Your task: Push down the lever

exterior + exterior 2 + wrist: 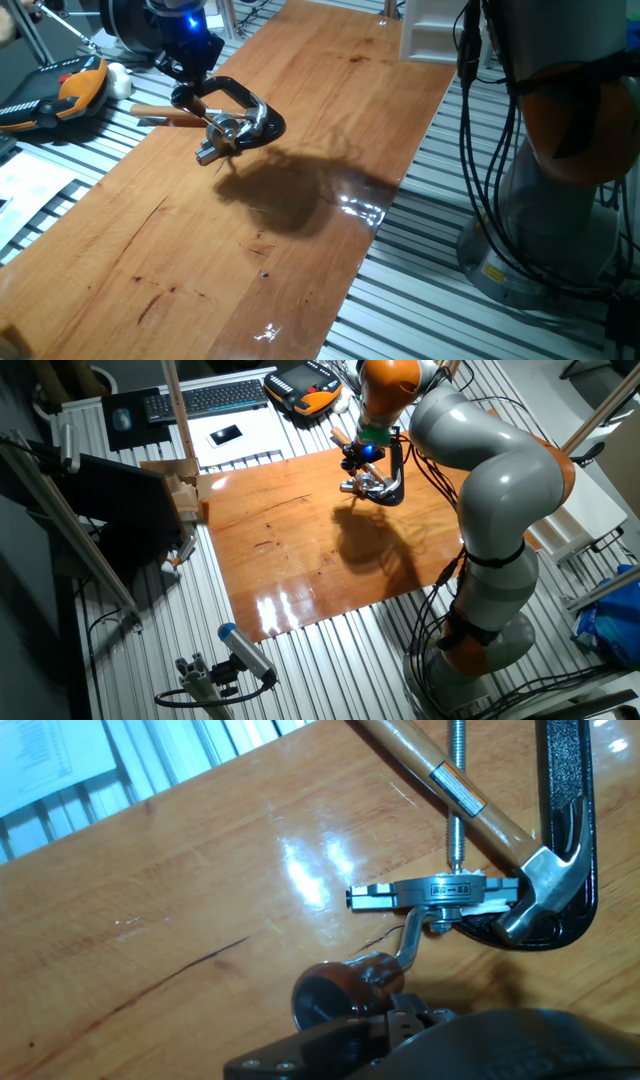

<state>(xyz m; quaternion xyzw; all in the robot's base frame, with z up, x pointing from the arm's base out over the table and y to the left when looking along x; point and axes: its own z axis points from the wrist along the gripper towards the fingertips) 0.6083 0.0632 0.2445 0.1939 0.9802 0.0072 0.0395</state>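
Observation:
The lever [405,945] is a short shiny rod with a reddish-brown knob [328,997] at its tip. It hinges on a chrome base [440,892] held to the wooden table by a black C-shaped clamp [568,810]. In the hand view the knob sits high, well above the table surface. My gripper [405,1018] sits right beside and above the knob, with its dark fingers together and nothing held. From the side, the gripper [188,95] hangs over the clamp [245,97] and the chrome base [228,130]. It also shows in the other fixed view [358,462].
A hammer with a tan wooden handle [440,775] lies across the clamp, its steel head [540,885] by the base. A white box [435,30] stands at the table's far end. An orange teach pendant [62,95] lies off the table. The arm's own base [560,200] is alongside.

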